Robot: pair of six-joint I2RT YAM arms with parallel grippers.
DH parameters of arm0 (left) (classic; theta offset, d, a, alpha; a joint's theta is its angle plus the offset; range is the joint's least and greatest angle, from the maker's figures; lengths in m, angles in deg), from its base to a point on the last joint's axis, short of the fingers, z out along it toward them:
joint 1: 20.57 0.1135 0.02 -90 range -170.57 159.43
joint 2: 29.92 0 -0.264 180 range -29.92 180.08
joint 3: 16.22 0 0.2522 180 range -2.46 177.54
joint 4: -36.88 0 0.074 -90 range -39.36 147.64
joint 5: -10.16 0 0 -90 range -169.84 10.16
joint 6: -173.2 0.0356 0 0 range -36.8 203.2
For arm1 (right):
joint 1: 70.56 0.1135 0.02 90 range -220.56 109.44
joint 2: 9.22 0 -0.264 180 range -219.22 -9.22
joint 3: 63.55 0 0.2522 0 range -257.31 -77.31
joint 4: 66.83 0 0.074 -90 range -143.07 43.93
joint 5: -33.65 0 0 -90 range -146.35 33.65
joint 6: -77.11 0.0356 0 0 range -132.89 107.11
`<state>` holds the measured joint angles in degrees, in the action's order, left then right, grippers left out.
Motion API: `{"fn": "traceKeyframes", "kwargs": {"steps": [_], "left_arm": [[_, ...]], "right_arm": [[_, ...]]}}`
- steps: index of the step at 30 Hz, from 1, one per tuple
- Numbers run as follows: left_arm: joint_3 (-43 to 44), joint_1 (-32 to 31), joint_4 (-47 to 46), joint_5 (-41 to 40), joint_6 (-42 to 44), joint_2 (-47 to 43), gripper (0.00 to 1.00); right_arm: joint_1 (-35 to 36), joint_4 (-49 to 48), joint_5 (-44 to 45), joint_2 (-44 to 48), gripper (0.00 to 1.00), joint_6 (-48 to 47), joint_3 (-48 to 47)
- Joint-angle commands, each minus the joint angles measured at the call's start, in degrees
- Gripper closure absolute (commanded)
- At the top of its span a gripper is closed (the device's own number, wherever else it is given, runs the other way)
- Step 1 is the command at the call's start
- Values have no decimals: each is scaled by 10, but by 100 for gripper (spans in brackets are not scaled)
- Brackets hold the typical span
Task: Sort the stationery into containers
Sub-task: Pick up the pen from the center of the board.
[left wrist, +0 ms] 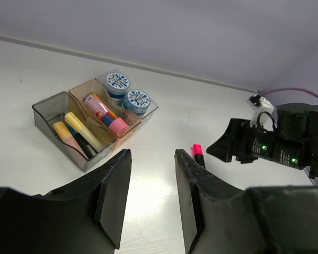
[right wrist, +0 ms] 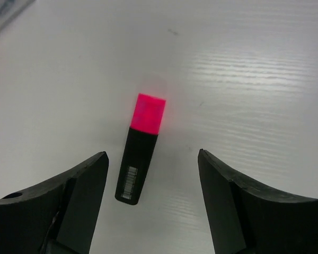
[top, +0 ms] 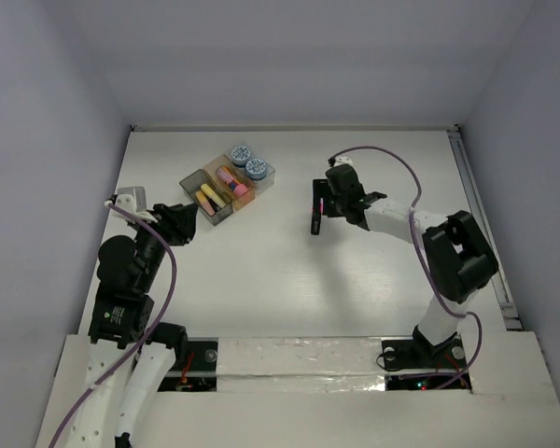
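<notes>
A red-black highlighter (right wrist: pixel 139 153) lies flat on the white table, its pink cap (left wrist: pixel 197 149) pointing away from my right wrist. My right gripper (right wrist: pixel 152 156) hangs open just above it with a finger on each side, touching nothing. The three joined containers (top: pixel 226 187) stand at the back left. The dark grey bin (left wrist: pixel 45 112) holds yellow and orange highlighters. A pink bottle-shaped piece (left wrist: pixel 108 119) lies in the tan bin (left wrist: pixel 80 91). Two blue-white tape rolls (left wrist: pixel 127 90) sit in the clear bin (left wrist: pixel 152 108). My left gripper (left wrist: pixel 152 153) is open and empty, near the grey bin (top: pixel 205 203).
The right arm (top: pixel 448 252) reaches from the right side toward the table's middle. The left arm (top: pixel 131 271) stays folded at the left edge. Grey walls close off the table at the back and both sides.
</notes>
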<state>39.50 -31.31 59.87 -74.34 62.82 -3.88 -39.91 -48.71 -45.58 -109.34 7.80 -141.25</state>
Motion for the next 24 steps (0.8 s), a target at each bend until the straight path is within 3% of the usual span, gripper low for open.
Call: {"fn": "traceKeyframes", "kwargs": {"steps": [1, 10, 16, 19, 21, 24], "left_arm": [[-2, 5, -26, 9, 4, 3, 65], [-4, 5, -25, 5, 3, -7, 65], [-4, 5, -27, 11, 3, -8, 65], [-2, 5, -26, 7, 3, -5, 65], [-3, 5, -26, 12, 3, -8, 65], [-3, 5, -24, 5, 3, -8, 65]], "right_arm": [[23, 28, -10, -18, 25, -11, -22], [23, 51, 6, -84, 39, -11, -58], [23, 71, 32, -104, 70, -25, -74], [28, 86, 36, -113, 77, -27, -90], [34, 88, 45, -113, 87, -31, -97], [41, 74, 43, -91, 89, -34, -102]]}}
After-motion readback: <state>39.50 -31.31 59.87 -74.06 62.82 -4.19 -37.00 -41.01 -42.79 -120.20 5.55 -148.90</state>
